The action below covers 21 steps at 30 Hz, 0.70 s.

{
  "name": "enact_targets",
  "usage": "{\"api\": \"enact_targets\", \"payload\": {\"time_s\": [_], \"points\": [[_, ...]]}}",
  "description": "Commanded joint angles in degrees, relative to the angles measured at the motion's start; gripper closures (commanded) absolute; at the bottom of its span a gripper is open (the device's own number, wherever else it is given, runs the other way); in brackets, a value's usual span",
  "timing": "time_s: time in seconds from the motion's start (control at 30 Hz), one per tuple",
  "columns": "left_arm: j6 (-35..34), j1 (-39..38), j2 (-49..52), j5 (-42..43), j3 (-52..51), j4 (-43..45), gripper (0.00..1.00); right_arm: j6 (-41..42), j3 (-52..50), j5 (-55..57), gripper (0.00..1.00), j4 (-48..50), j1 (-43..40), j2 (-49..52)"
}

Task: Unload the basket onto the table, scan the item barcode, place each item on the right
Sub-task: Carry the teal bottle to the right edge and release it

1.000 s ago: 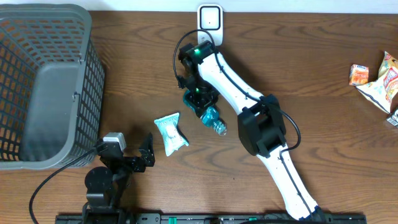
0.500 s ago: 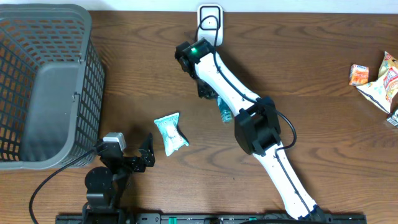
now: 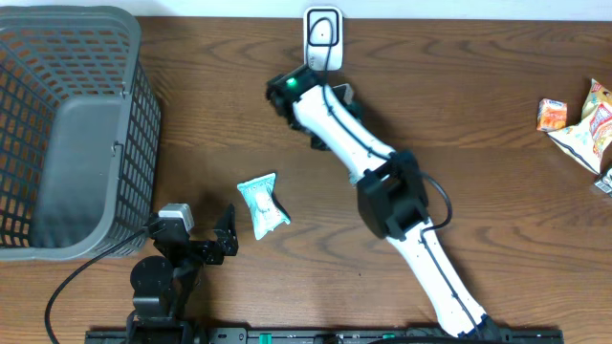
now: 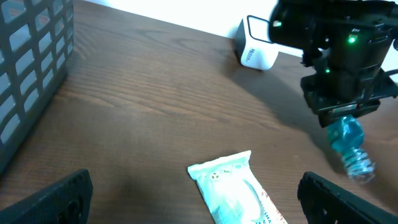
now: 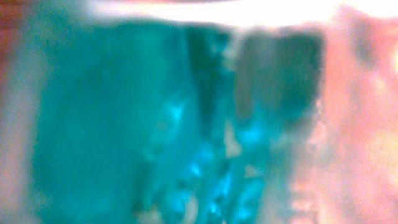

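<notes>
**Worktop.** A brown wood-grain worktop is carrying all items listed below.

**Task item.** A translucent teal plastic bottle is hanging from the right claw, tilted, with its narrow end pointing down and to the right in the left wrist view. The right wrist camera is filling with a blurred teal surface. In the overhead view the white arm is covering the bottle, so it is not showing there.

**Right claw.** It is gripping the bottle at its upper end with the jaws drawn narrow around it. The wrist, with a green light glowing, is sitting just in front of the scanner.

**Scanner.** A small white box-shaped scanner with a dark outlined window is standing at the far edge of the worktop, near the bottle but apart from it.

**Left claw.** The left claw is holding still above the near-left of the worktop, jaws standing wide and gripping nothing. Its dark fingers are framing the lower corners of the left wrist view.

**Other items.**
- A teal-and-white soft packet is lying flat just ahead of the left claw.
- A grey plastic lattice basket is occupying the far-left corner.
- A cluster of orange, red and white snack packets is lying at the right edge, well apart from both arms.
</notes>
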Motion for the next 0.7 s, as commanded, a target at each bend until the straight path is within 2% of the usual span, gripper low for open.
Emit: {"api": "enact_targets", "payload": {"time_s": [0.0, 0.3, 0.47, 0.67], "points": [[0.13, -0.22, -0.33, 0.28, -1.11, -1.05, 0.02, -7.69, 1.18, 1.25, 0.99, -0.26, -6.05, -0.24], [0.13, -0.22, -0.31, 0.28, -1.11, -1.05, 0.02, -19.12, 1.18, 1.29, 0.99, -0.26, -23.82, -2.14], [0.13, -0.22, -0.31, 0.28, -1.11, -1.05, 0.02, -26.71, 0.94, 7.58, 0.99, -0.26, -34.05, -2.23], [0.13, -0.22, -0.33, 0.28, -1.11, -1.05, 0.02, -26.86, 0.94, 13.99, 0.99, -0.26, -43.41, -2.23]]}}
